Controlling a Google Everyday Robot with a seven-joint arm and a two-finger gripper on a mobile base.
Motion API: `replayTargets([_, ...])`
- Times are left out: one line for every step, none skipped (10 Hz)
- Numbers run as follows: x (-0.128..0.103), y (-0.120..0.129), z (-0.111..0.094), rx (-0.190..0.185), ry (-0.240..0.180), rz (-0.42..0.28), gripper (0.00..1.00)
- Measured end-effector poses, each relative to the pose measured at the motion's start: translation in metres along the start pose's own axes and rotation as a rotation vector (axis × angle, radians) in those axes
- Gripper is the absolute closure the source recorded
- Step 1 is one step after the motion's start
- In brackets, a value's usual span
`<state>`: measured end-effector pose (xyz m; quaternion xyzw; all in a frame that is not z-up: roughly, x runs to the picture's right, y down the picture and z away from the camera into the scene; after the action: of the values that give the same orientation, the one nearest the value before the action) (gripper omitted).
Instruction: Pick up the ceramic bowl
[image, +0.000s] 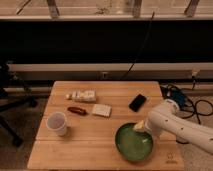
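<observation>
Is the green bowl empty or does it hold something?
Empty, it seems: the bowl shows only its bare green inside. The gripper is at its far right rim.

Pale jaws at dark-rimmed green ceramic bowl (131, 145)

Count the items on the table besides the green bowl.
5: white cup front-left, red item and pale square in the centre, white packet behind them, black phone back-right. The hand is at the bowl's far right rim.
</observation>
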<state>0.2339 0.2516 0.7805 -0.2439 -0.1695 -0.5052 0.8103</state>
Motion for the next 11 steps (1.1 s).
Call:
replayTargets([0.001, 0.000, 0.001, -0.001, 0.003, -0.003, 0.20])
replayTargets([0.001, -0.001, 0.002, 0.000, 0.001, -0.003, 0.20])
replayTargets([0.002, -0.001, 0.004, 0.000, 0.003, -0.005, 0.20])
replayTargets([0.002, -0.002, 0.004, -0.001, 0.003, -0.007, 0.20])
replayTargets([0.001, -0.002, 0.005, -0.008, -0.003, -0.011, 0.23])
replayTargets([-0.003, -0.006, 0.009, -0.020, -0.025, -0.034, 0.31])
replayTargets([-0.005, -0.011, 0.012, -0.020, -0.036, -0.049, 0.39])
replayTargets([-0.008, -0.010, 0.012, -0.024, -0.056, -0.062, 0.51])
replayTargets([-0.009, -0.009, 0.012, -0.018, -0.069, -0.072, 0.63])
replayTargets([-0.009, -0.011, 0.012, -0.011, -0.078, -0.083, 0.72])
replayTargets([-0.009, -0.010, 0.012, 0.006, -0.092, -0.092, 0.82])
